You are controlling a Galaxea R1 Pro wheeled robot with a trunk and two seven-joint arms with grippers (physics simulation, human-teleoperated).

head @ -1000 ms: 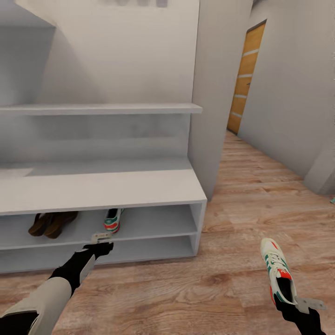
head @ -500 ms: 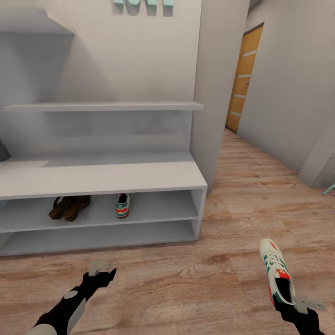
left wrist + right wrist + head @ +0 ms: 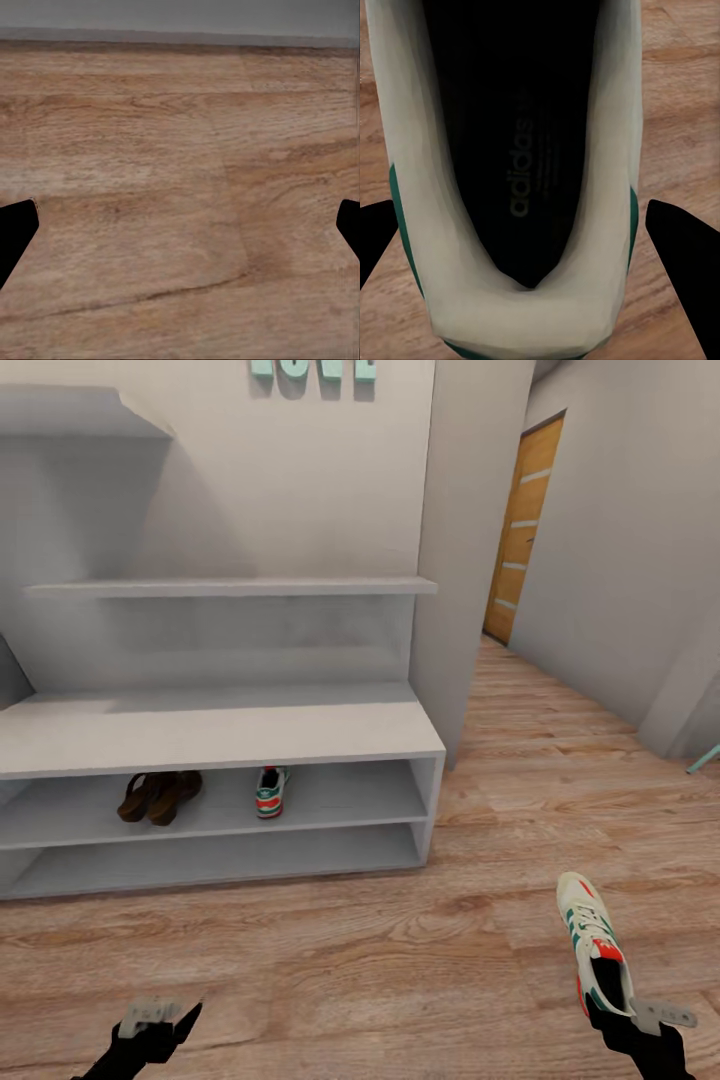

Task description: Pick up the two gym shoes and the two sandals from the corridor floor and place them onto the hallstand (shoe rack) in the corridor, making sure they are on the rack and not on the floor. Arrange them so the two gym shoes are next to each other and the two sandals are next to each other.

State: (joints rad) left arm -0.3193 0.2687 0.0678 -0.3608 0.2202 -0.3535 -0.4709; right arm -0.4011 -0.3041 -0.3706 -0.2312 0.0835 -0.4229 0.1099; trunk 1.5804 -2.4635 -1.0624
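My right pincer (image 3: 628, 1010) is clamped on one gym shoe (image 3: 596, 940) above the corridor floor (image 3: 400, 960), my left pincer (image 3: 160, 1015) hangs apart and empty, while the sandals (image 3: 160, 796) and other gym shoe (image 3: 269, 791) sit on the hallstand (image 3: 220, 735).

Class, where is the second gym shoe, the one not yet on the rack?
In the head view, the gym shoe is low right over the corridor floor, by the right gripper, far from the hallstand.

Hallstand (image 3: 220, 735): sandals (image 3: 160, 797) side by side on the upper base shelf, left of centre; one gym shoe (image 3: 270, 791) near them, heel outward. Second gym shoe (image 3: 596, 943) over the corridor floor (image 3: 400, 960), apparently lifted, toe away.
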